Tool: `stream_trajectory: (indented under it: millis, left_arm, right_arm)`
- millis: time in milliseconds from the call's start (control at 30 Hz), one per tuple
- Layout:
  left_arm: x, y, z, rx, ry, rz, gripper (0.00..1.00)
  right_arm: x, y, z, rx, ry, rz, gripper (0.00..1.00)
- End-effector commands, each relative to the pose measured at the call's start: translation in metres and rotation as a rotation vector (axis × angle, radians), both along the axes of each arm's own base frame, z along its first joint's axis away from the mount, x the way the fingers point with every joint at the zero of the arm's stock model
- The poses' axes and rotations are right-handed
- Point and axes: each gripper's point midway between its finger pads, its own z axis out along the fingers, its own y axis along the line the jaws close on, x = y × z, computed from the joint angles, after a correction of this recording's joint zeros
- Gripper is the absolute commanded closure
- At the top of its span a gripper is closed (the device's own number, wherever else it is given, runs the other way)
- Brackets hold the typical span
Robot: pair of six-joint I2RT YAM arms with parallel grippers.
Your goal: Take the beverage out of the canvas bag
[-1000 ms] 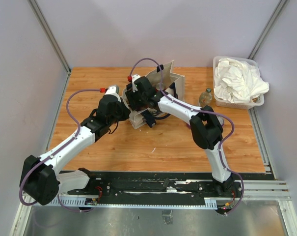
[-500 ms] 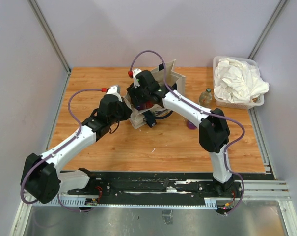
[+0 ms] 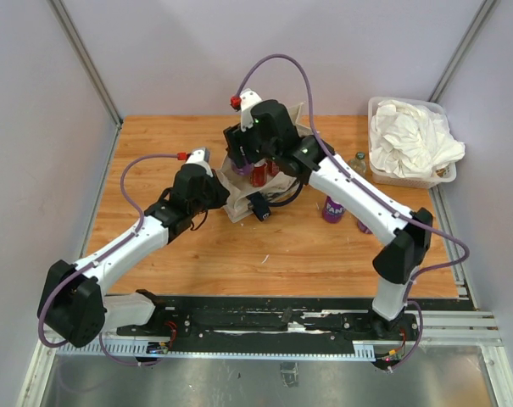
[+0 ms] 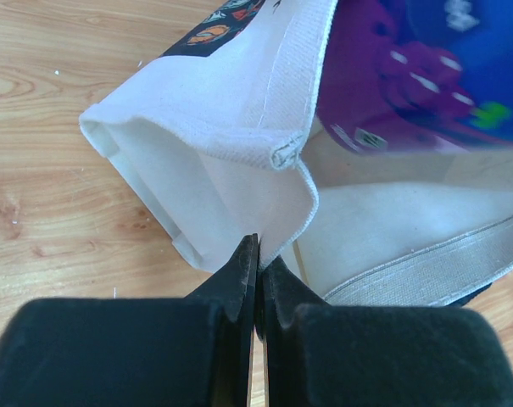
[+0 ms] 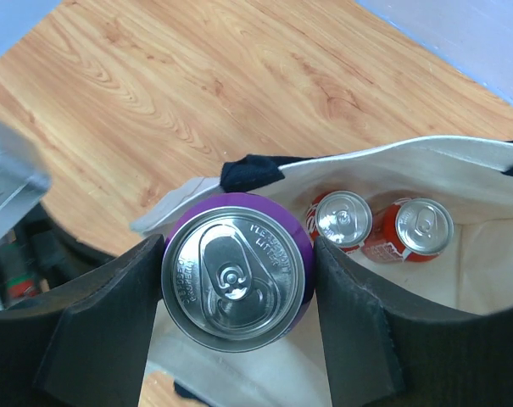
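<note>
The right tool point(image 5: 239, 264) pinches a purple can point(image 5: 237, 280) by its sides. One black finger point(image 5: 112, 331) is on each side of the can. The can stands up straight, with its silver top and pull tab facing up. It is at the open top of the canvas bag point(image 5: 460, 170), near the end with a dark blue strap point(image 5: 252, 172). I cannot tell if the bottom of the can is out of the bag.

Down inside the bag are two red cans point(image 5: 342, 219) point(image 5: 417, 227). They stand side by side and touch.

The left tool point(image 4: 256, 254) is pressed together on the cream edge of the bag and pinches the cloth. The bag sits on the wood counter point(image 3: 154, 153), near the middle.

To the right of the bag, another purple can point(image 3: 331, 209) stands on the counter. Near the far right corner is a clear tub point(image 3: 409, 180) full of white cloths point(image 3: 409, 136). A small glass bottle point(image 3: 355, 165) stands just beside the tub.
</note>
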Motion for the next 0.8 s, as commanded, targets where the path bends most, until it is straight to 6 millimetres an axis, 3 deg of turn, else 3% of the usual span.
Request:
stream_trajectory:
  millis: [0,167,333,433,533,667,767]
  left_arm:
    - [-0.007,-0.003,-0.024,0.016,0.051,-0.027,0.95]
    - [-0.009,-0.010,-0.032,0.010,0.068,-0.063,0.95]
    - [-0.012,-0.014,-0.044,0.013,0.095,-0.091,0.94]
    - [-0.014,-0.016,-0.049,0.012,0.106,-0.103,0.93]
    - [-0.015,-0.016,-0.051,0.020,0.111,-0.115,0.92]
    - [-0.018,-0.016,-0.055,0.040,0.122,-0.133,0.90]
    - [-0.019,-0.016,-0.057,0.046,0.132,-0.139,0.89]
  right_arm:
    - [-0.025,-0.034,0.085,0.094,-0.155,-0.068,0.99]
    - [-0.058,-0.097,0.101,0.101,-0.183,-0.189,0.99]
    - [-0.098,-0.169,0.077,0.061,-0.150,-0.332,0.99]
    - [-0.118,-0.207,0.043,0.012,-0.097,-0.428,0.99]
    - [-0.137,-0.232,0.005,-0.017,-0.029,-0.482,0.99]
    - [-0.155,-0.251,-0.048,-0.051,0.049,-0.531,0.99]
    - [-0.160,-0.257,-0.077,-0.035,0.078,-0.567,0.99]
